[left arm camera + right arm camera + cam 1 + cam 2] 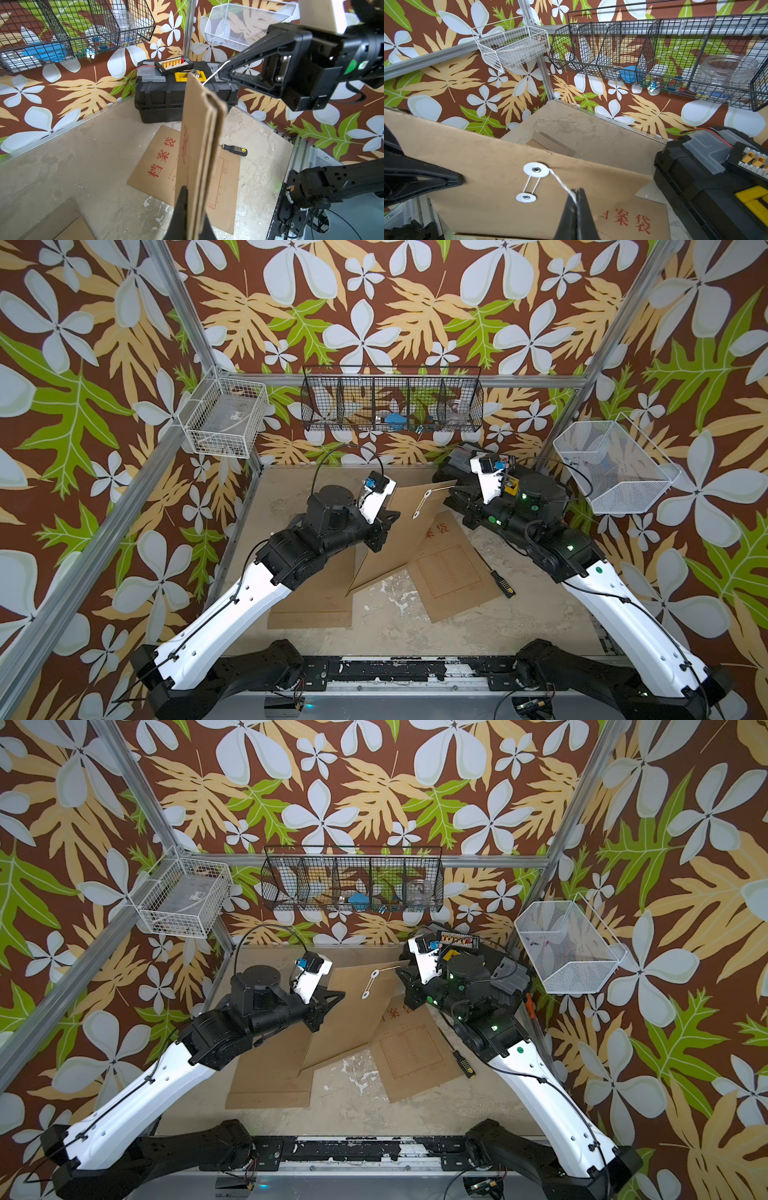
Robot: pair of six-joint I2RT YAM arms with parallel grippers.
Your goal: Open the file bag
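A brown kraft file bag (399, 539) (349, 1019) stands on edge above the table, its flap side toward the right arm. My left gripper (390, 516) (195, 203) is shut on its edge (199, 135). Two white discs (536, 170) (526, 197) sit on the bag (488, 166), with a loop of white string between them. A taut strand of string (560, 180) (440, 488) runs from the upper disc into my right gripper (576, 192) (455, 488), which is shut on it.
A second file bag (457, 572) with red print lies flat under the held one, and a third (316, 605) lies under the left arm. A screwdriver (500, 583) lies beside it. A black toolbox (176, 97) stands at the back right. Wire baskets (390, 400) hang on the walls.
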